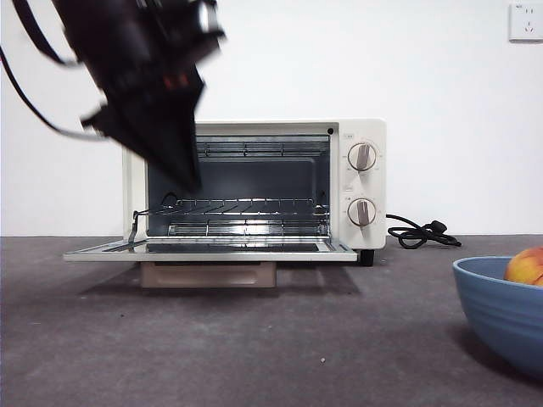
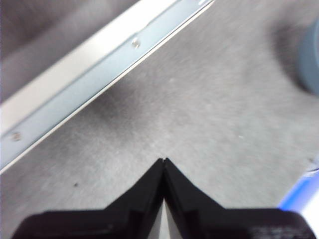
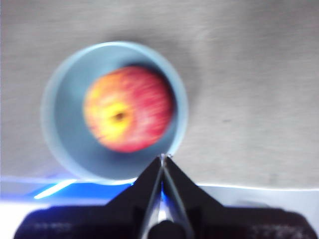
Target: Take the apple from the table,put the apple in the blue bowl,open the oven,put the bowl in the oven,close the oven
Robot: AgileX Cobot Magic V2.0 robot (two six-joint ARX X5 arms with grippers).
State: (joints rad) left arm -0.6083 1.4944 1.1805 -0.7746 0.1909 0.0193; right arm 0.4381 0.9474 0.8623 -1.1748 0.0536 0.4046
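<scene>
The oven stands at the back with its door folded down flat, racks showing inside. My left gripper hangs shut, holding nothing, in front of the oven's left side above the door; its wrist view shows the shut jaw tips over the table beside the door's edge. The blue bowl sits at the near right with the apple in it. Seen from above, the apple lies in the bowl, and my right gripper is shut and empty above its rim.
The oven's beige handle hangs below the open door. A black cord lies coiled right of the oven. Dark grey table stretches between the door and the bowl. A wall socket is at the top right.
</scene>
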